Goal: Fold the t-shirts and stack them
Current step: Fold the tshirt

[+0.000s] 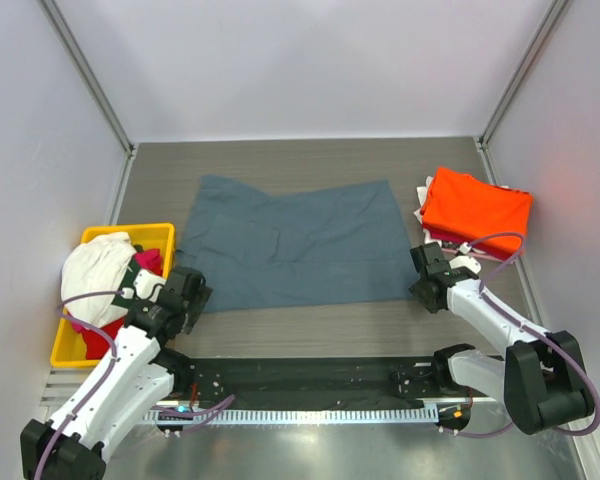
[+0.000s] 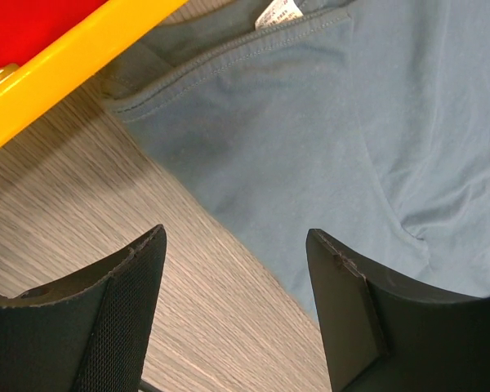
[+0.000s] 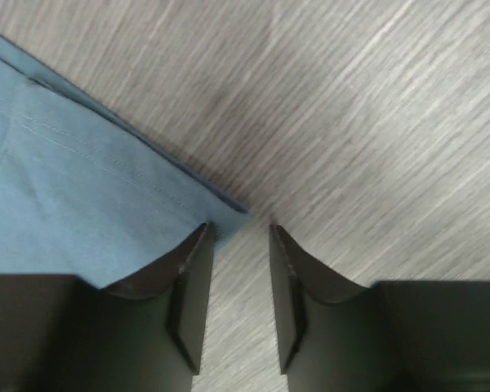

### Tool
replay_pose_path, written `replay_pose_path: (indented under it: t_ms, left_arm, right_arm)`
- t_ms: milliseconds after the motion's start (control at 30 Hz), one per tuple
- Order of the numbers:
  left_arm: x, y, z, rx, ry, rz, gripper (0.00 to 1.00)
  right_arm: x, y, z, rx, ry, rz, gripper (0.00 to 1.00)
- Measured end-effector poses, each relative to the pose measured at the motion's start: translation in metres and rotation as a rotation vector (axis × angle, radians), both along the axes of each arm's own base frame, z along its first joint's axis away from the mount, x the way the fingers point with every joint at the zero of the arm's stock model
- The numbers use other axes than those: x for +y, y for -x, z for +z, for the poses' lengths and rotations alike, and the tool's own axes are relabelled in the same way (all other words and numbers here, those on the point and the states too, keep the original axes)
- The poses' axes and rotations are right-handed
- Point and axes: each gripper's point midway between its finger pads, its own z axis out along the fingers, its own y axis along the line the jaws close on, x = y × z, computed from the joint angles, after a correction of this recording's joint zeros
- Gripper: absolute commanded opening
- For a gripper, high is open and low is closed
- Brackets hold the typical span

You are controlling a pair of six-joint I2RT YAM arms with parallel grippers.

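Observation:
A slate blue-grey t-shirt [image 1: 290, 243] lies spread flat in the middle of the table. My left gripper [image 1: 190, 293] is open and empty at its near left corner; the left wrist view shows the cloth [image 2: 335, 122] under the right finger and bare table between the fingers. My right gripper [image 1: 427, 280] is open with a narrow gap, empty, at the near right corner; the shirt's hem corner [image 3: 106, 196] lies just ahead of the left finger. A folded bright orange t-shirt [image 1: 475, 212] lies at the right. White [image 1: 95, 265] and red [image 1: 148, 260] tees fill the bin.
A yellow plastic bin [image 1: 130, 237] stands at the left edge, and its rim shows in the left wrist view [image 2: 73, 57]. White cloth [image 1: 421, 193] peeks from under the orange shirt. Grey walls close in the table. A black rail [image 1: 300, 380] runs along the near edge.

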Motion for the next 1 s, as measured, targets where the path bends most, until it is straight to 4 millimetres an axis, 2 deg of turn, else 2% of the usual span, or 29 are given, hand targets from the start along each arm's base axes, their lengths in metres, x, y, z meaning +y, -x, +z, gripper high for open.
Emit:
replay_pose_path:
  t_ms: [33, 100, 133, 167, 433, 567, 833, 1000]
  left_arm:
    - [0.001, 0.000, 0.000, 0.001, -0.004, 0.002, 0.70]
    - [0.002, 0.000, -0.001, 0.006, -0.012, 0.006, 0.70]
    - [0.003, 0.000, -0.002, 0.008, -0.017, 0.009, 0.70]
    - [0.004, 0.001, -0.002, 0.011, -0.020, 0.010, 0.70]
    - [0.007, 0.001, -0.004, 0.018, -0.037, 0.017, 0.66]
    - [0.007, 0.002, -0.008, 0.031, -0.037, 0.022, 0.51]
    - [0.011, 0.021, -0.042, 0.124, -0.030, 0.082, 0.48]
    - [0.015, 0.017, -0.044, 0.115, -0.040, 0.128, 0.46]
  right_arm:
    - [-0.001, 0.001, -0.001, 0.003, 0.002, -0.005, 0.28]
    - [-0.001, -0.002, -0.002, -0.006, 0.002, -0.013, 0.18]
    - [-0.001, -0.004, -0.002, -0.010, 0.002, -0.017, 0.07]
    - [0.000, -0.007, -0.002, -0.018, 0.002, -0.020, 0.01]
    - [-0.015, -0.007, 0.001, -0.066, 0.000, -0.100, 0.01]
    - [-0.023, -0.001, 0.006, -0.112, -0.003, -0.132, 0.01]
    - [-0.023, 0.000, 0.004, -0.105, -0.004, -0.133, 0.01]
    - [-0.022, 0.001, 0.002, -0.101, -0.008, -0.131, 0.01]
